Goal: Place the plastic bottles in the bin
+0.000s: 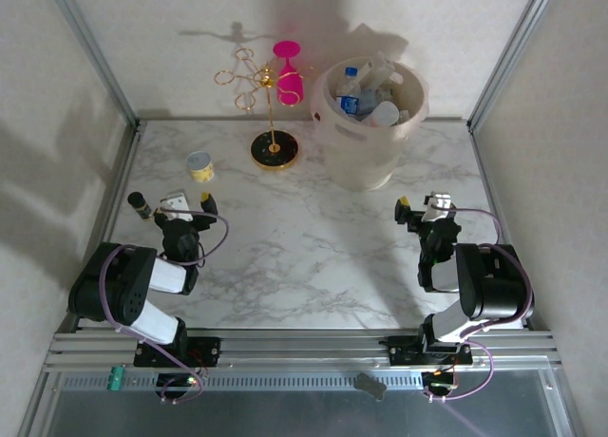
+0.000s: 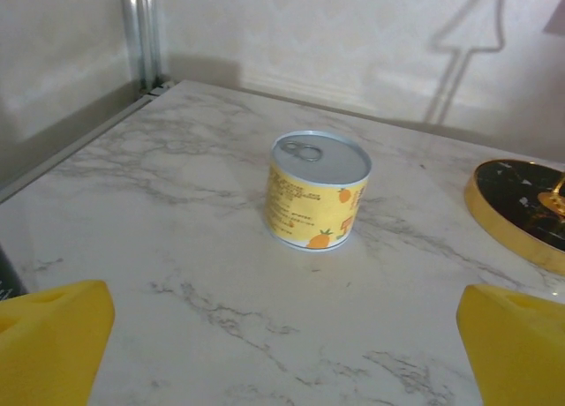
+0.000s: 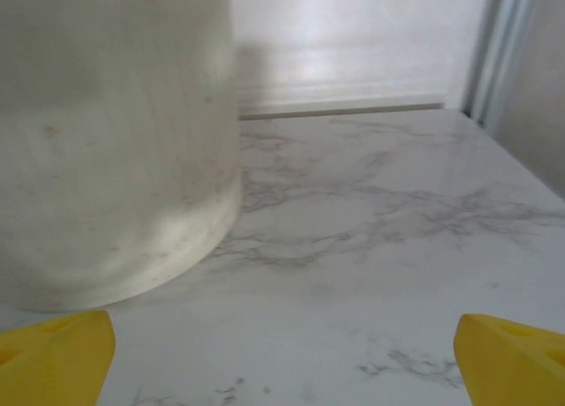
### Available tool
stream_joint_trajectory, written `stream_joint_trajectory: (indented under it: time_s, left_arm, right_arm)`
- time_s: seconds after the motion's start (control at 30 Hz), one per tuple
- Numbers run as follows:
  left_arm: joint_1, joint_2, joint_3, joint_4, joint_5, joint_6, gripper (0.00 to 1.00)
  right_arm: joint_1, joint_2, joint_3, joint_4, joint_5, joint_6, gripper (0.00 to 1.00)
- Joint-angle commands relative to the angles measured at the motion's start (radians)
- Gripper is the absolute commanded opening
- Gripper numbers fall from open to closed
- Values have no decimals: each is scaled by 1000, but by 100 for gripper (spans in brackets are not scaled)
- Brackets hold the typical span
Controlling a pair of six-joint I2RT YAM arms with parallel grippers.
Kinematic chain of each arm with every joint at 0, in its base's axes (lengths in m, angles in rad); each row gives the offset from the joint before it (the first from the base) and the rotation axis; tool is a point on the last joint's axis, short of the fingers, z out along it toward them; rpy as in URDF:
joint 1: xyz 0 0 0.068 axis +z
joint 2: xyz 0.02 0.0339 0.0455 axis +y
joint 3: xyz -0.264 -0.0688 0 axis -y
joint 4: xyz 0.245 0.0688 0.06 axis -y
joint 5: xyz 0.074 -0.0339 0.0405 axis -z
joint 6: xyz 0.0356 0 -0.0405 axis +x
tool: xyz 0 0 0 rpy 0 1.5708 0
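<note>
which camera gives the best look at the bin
The top external view: the whole bin is seen from above, open rim included, with the plastic bottles piled inside. The right wrist view gives its lower wall and base, close up and blurred.
</note>
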Motion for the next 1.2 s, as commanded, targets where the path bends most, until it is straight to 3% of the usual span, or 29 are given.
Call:
stream_joint_trajectory:
  time_s: [0.0, 1.17]
  left_arm:
    - [21, 7, 22, -3, 68, 1, 99]
    - [20, 6, 20, 0, 65, 2, 99]
  right_arm:
    - [-29, 10, 7, 25, -96, -3, 99]
    - [-30, 11, 19, 8, -59, 0, 99]
